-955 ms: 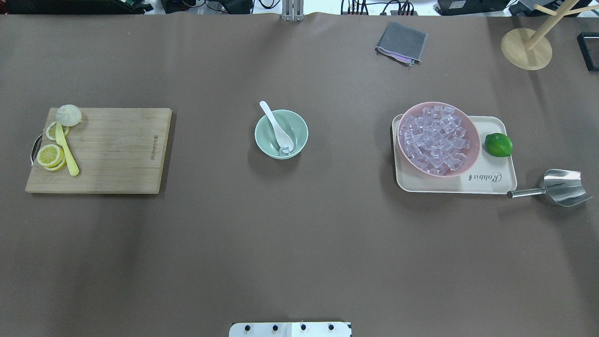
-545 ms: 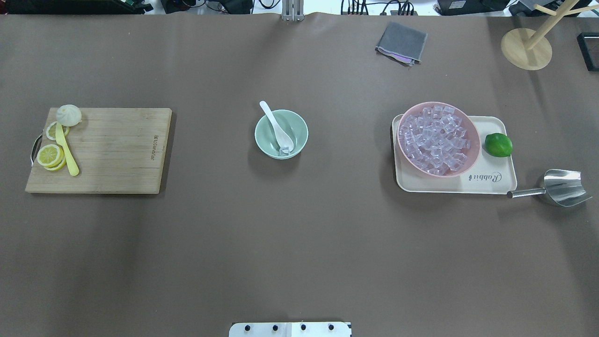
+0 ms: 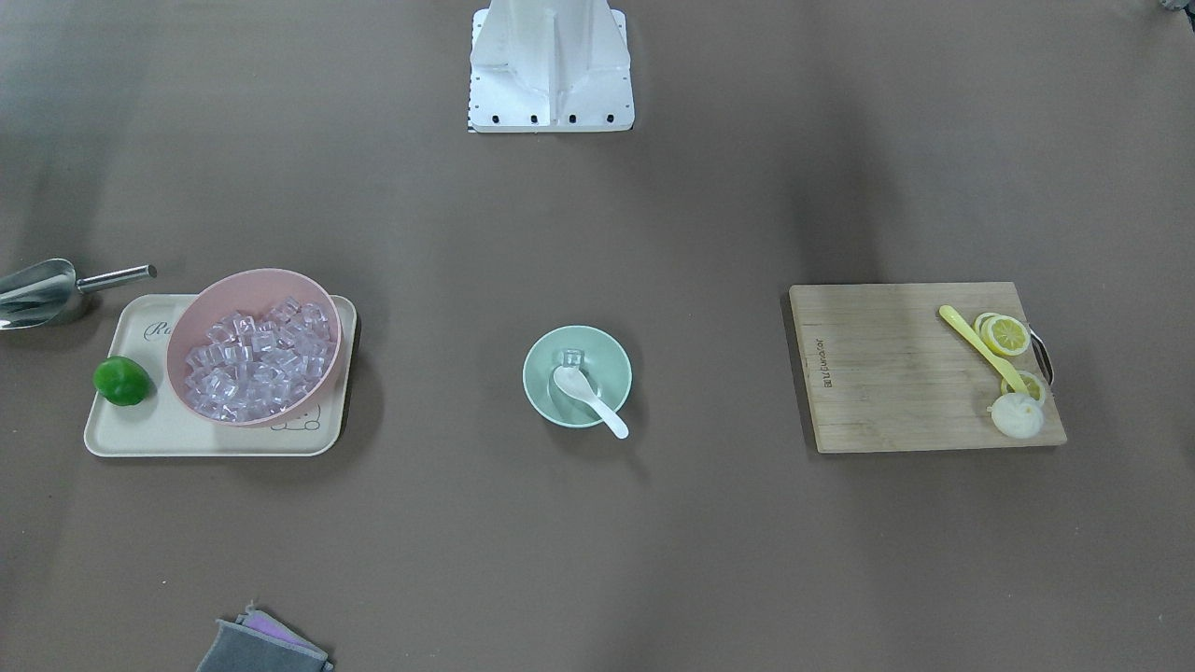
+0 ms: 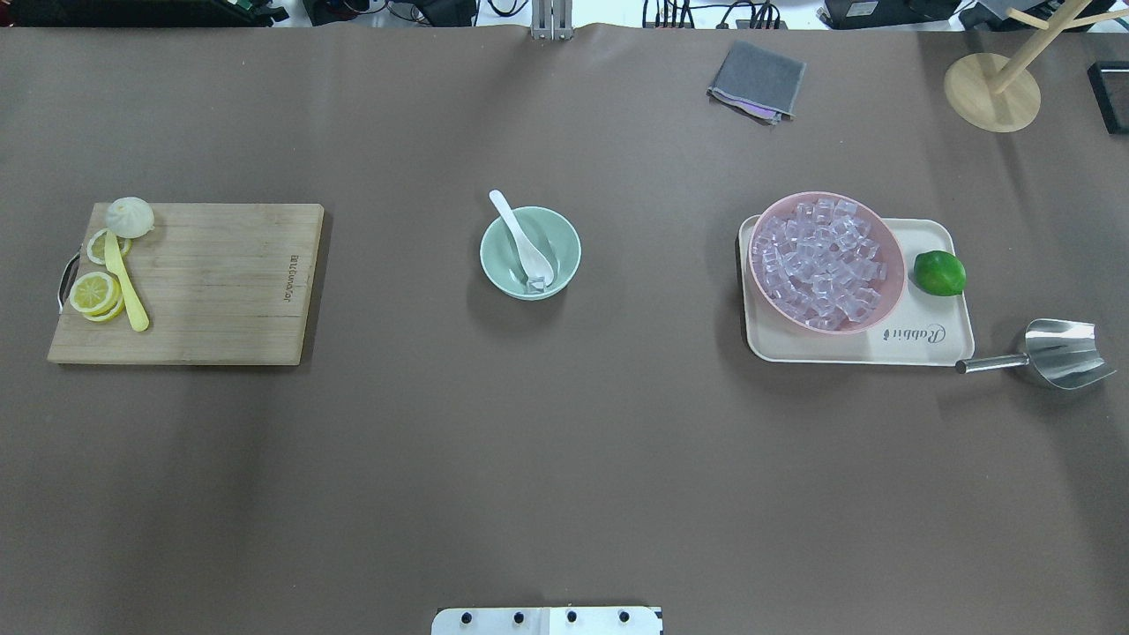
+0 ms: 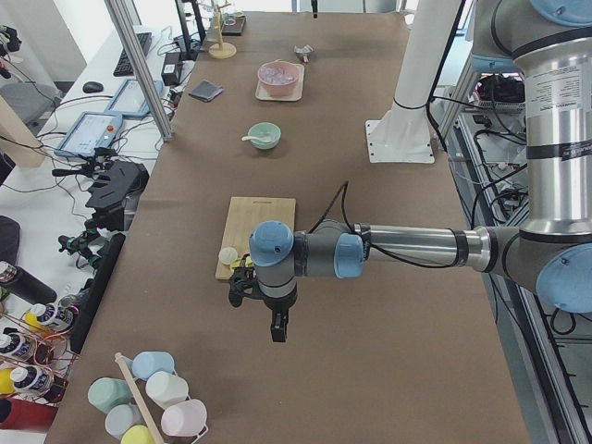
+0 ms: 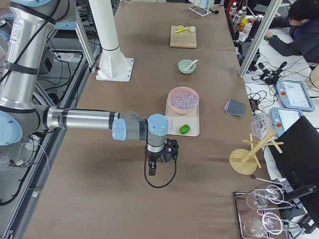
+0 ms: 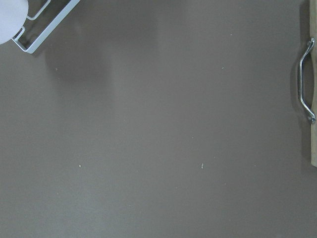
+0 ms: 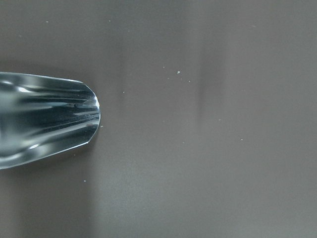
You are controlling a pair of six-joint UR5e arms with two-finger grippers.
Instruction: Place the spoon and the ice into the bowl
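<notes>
Overhead exterior: white soup spoon (image 4: 520, 231), handle at eleven o'clock, and ice cube (image 4: 535, 284) are seen in mint-green bowl (image 4: 488, 256), best left undisturbed; whether left gripper (image 5: 277, 335) or right gripper (image 6: 151, 173) is spread cannot be told.

I am stretching my left arm (image 5: 407, 248) out level, with the forearm running straight. Its wrist (image 5: 273, 252) is bending so that my left gripper (image 5: 274, 319) is pointing down. I am reaching my right arm (image 6: 79, 119) out level the same way, my right gripper (image 6: 154, 164) hanging downward below the wrist. Whether my jaws are parted on either gripper, I cannot tell.
</notes>
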